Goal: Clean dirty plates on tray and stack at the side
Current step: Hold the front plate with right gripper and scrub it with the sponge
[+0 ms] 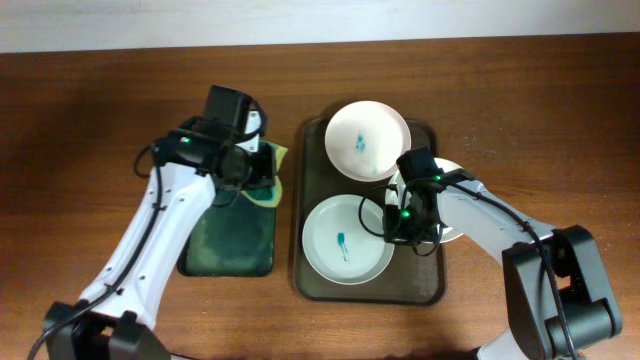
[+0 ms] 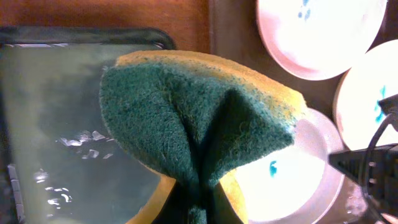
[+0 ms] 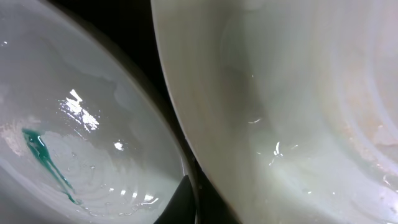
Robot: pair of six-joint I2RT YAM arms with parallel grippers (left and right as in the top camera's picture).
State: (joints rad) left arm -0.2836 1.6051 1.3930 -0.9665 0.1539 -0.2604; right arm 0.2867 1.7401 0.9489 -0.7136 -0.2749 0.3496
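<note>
Left gripper [image 1: 258, 168] is pinching a folded sponge [image 2: 199, 124], its jaws closing on the crease. It is hanging over the 12 o'clock end of the small tray [image 1: 228, 240], which is holding water. Right gripper [image 1: 410, 215] is sitting at the 3 o'clock rim of the bottom plate; I cannot tell whether its jaws are gripping that rim. The third plate is overhanging the 3 o'clock edge of the big tray [image 1: 420, 280]. Two more plates are lying in that tray, each showing a teal smear: the top plate [image 1: 367, 140] at 12 o'clock and the bottom plate [image 1: 347, 240] at 6 o'clock.
</note>
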